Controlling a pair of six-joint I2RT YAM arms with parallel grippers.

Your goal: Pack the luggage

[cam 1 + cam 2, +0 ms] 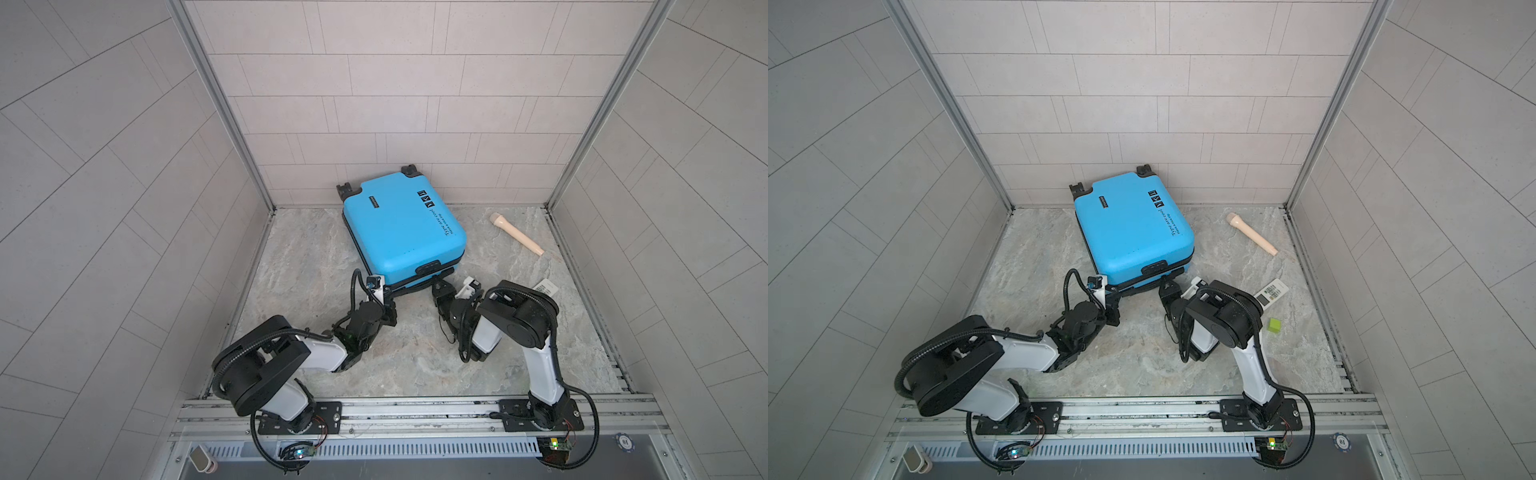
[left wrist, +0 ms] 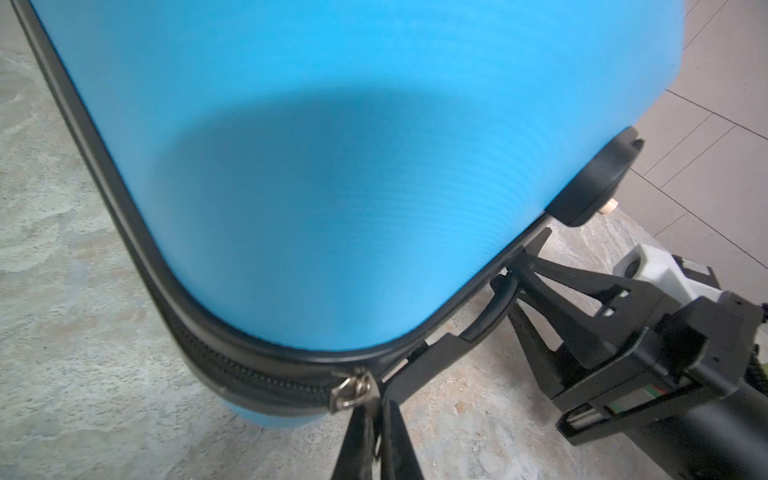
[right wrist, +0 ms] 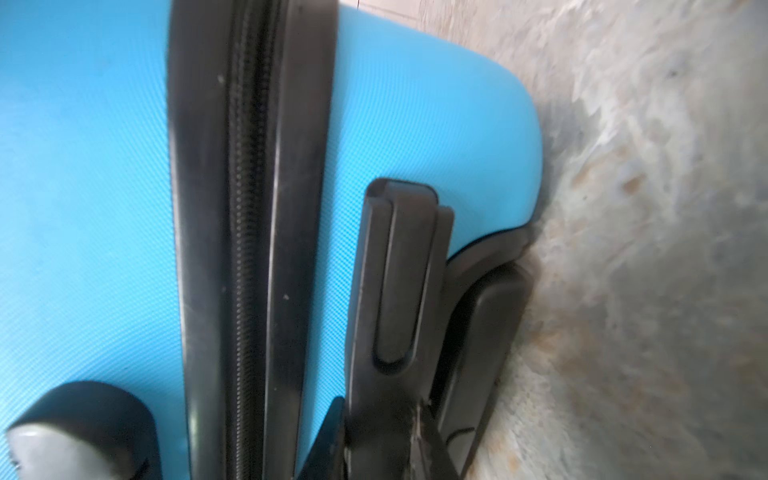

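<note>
Left gripper (image 2: 376,409) is pinching the zipper pull (image 2: 353,390) on the luggage (image 2: 332,166), jaws tight together. Right gripper (image 2: 519,284) is clamping the black handle (image 2: 496,303).

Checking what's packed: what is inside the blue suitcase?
Nothing shows. The suitcase lies shut, its zipper meshed in the right wrist view; whatever is inside is covered.
</note>
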